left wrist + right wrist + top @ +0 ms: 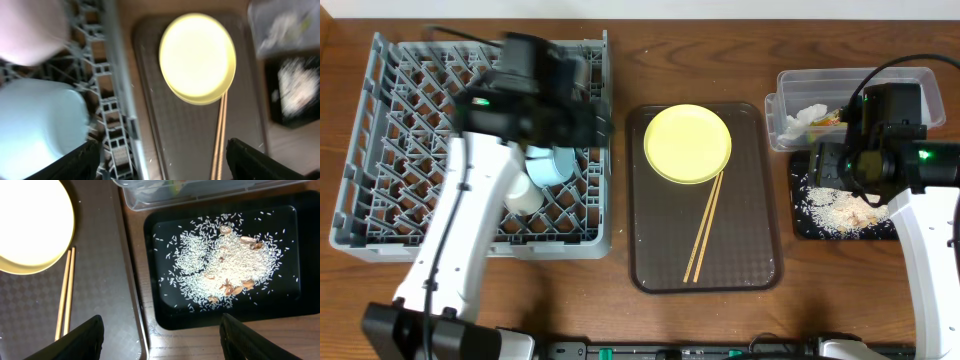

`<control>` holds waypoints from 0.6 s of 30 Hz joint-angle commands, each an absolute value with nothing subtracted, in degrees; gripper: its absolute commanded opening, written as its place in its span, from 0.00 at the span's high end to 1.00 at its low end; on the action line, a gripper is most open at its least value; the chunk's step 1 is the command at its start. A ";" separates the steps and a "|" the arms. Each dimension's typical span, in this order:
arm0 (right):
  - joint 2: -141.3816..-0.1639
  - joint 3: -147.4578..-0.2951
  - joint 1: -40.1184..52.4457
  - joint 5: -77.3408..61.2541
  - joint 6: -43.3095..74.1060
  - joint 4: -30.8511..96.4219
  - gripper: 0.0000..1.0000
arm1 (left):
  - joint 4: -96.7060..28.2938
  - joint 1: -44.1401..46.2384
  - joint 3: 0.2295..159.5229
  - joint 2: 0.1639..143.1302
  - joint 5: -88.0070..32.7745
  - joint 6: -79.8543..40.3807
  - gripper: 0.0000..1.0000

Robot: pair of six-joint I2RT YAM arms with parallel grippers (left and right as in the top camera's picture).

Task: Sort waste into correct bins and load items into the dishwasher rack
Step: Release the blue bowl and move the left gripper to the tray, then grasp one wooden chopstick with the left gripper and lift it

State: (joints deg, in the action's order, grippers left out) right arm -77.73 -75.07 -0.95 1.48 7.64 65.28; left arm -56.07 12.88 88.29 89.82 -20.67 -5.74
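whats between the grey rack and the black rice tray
The brown serving tray, carrying the yellow plate and chopsticks; the overhead view shows it.

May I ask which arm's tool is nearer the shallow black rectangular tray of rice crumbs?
Right. The right tool hovers directly above the shallow black tray; the left tool is by the grey plastic rack, at its right edge, beyond the brown serving tray.
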 commanded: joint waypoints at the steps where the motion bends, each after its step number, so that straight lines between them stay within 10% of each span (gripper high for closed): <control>1: -77.54 -76.07 -1.32 1.48 7.66 65.17 0.28 | -56.23 20.14 85.43 90.35 -12.10 -5.04 0.18; 18: -77.54 -76.07 -1.32 1.48 7.66 65.49 0.28 | -45.93 44.21 78.87 107.15 -7.92 -16.99 0.18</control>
State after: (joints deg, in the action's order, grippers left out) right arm -77.73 -75.07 -0.95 1.48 7.64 65.36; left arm -46.28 42.11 79.11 104.55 -10.09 -14.02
